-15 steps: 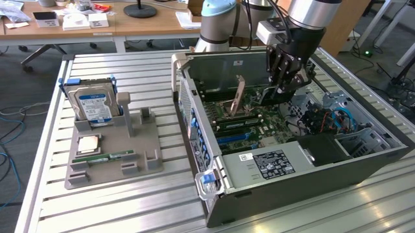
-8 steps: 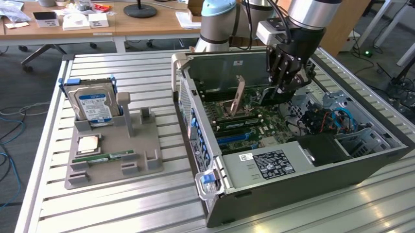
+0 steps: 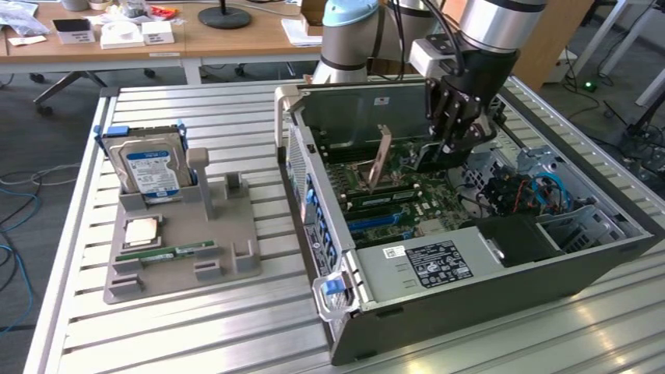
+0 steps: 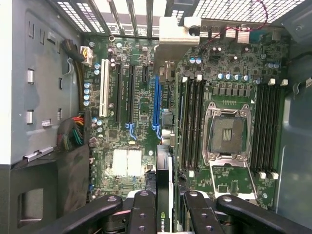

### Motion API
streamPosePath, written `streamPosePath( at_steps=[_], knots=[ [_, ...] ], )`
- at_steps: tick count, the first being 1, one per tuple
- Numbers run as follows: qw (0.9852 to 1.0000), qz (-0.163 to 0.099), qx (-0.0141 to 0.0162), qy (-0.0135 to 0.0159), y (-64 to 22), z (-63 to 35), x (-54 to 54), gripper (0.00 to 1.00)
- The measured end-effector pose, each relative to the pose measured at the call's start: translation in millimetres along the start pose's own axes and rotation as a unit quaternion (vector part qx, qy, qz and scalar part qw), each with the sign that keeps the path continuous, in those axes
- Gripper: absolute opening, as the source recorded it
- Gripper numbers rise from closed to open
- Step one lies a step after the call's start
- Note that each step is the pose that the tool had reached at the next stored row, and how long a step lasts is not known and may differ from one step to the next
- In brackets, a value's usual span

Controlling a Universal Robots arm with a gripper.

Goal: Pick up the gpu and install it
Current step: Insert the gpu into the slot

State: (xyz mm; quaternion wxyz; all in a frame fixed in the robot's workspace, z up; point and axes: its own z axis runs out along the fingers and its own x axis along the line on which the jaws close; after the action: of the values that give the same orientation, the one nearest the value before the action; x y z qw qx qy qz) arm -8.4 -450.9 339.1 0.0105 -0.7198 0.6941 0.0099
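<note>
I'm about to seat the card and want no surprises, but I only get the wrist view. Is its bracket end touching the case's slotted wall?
Observer: No. In the exterior view the end bracket of the gpu stands apart from the slotted wall of the case.
Operator: How does the case lie?
Observer: On its side, open face up, on a slatted metal table.
Operator: What sits outside it?
Observer: A grey parts holder on the exterior view's left, with a hard drive standing upright at its back.
</note>
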Motion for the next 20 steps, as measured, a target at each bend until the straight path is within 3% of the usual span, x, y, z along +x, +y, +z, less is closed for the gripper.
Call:
streamPosePath(
  at_steps=[20],
  knots=[
    [1.0000, 0.000, 0.0000, 0.0000, 0.4, 6.5, 4.3, 0.27]
  ],
)
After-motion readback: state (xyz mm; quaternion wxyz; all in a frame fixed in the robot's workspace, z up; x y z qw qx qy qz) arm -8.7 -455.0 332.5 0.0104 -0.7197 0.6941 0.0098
